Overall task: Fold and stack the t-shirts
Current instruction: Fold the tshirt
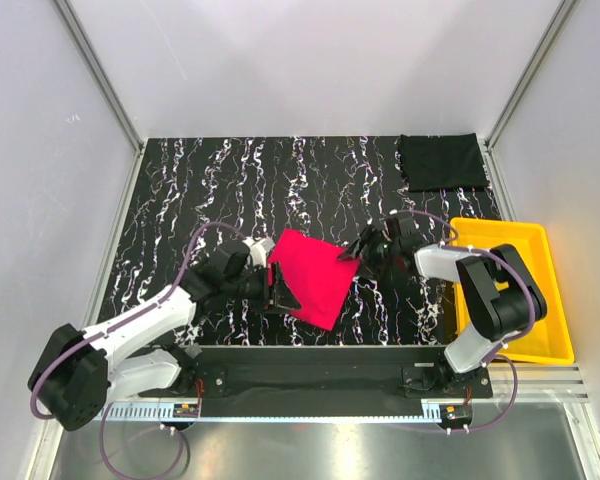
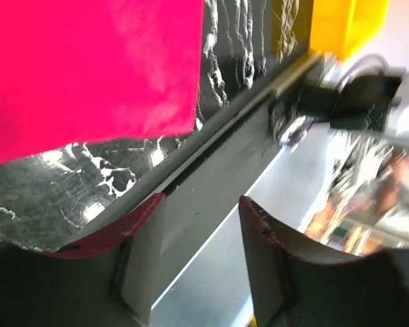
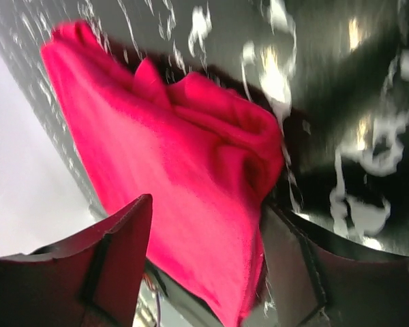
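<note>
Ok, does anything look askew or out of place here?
The red t-shirt lies folded but skewed, its edges at an angle to the edges of the table, and its corner at the right tool is bunched and rumpled. The black t-shirt sits flat at the far right corner. Nothing looks spilled or damaged.

L tool [image 1: 280, 290] low, jaws apart, aimed right; R tool [image 1: 350, 251] low, jaws apart, aimed left.

Lab test cell, white panel walls [image 1: 40, 150], aluminium frame posts [image 1: 100, 75]
</note>
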You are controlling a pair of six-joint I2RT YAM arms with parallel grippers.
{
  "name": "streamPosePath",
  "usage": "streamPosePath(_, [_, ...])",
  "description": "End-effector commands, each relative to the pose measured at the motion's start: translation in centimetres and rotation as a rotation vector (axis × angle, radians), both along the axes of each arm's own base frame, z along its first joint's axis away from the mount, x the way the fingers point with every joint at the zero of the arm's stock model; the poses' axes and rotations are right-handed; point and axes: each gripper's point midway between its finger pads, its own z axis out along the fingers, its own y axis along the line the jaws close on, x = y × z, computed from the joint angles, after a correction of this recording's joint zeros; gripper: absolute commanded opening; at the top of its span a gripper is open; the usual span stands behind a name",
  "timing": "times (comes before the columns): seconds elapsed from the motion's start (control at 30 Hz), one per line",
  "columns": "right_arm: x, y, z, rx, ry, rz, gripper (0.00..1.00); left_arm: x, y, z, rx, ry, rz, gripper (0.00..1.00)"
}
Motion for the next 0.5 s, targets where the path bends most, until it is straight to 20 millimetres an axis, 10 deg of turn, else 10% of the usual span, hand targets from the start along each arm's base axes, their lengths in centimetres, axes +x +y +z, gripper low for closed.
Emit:
streamPosePath(0.0, [3.0, -0.4, 0.7, -0.087, -0.047, -0.03, 0.71, 2.7, -0.4, 1.7, -0.13, 0.017, 0.212, 0.55])
streamPosePath(0.17, [1.4, -3.7, 0.9, -0.23, 0.02, -0.072, 1.0, 3.6, -1.6, 0.2, -0.297, 0.163, 0.452, 0.62])
streamPosePath(0.47, [-0.4, -7.1, 3.7, -0.287, -0.054, -0.027, 1.0, 2.5, -4.7, -1.1, -0.313, 0.322, 0.696, 0.58])
